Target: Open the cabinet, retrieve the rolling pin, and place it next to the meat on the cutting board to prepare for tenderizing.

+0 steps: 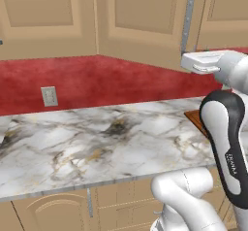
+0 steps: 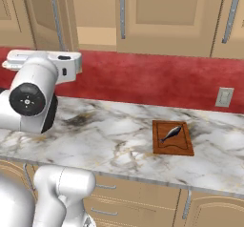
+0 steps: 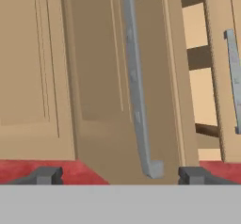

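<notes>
The tan wall cabinet's left door (image 3: 103,77) stands ajar, and its long silver bar handle (image 3: 136,82) runs just ahead of my gripper (image 3: 120,176). The gripper is open with nothing between its fingertips (image 3: 197,175), level with the handle's lower end. Through the gap I see shelves and one brown end of the rolling pin (image 3: 207,130); the rest is hidden. The right door (image 2: 157,11) is closed, with its handle (image 2: 122,11) upright. On the marble counter lies the reddish-brown cutting board (image 2: 181,147) with the small grey meat (image 2: 170,133) on it.
A red backsplash with an outlet (image 2: 224,97) runs behind the counter (image 2: 109,135). Another wall cabinet (image 1: 43,16) sits to the left. Base cabinets with drawers (image 2: 143,197) lie under the counter edge. My own arm's elbow (image 1: 225,142) hides part of the board.
</notes>
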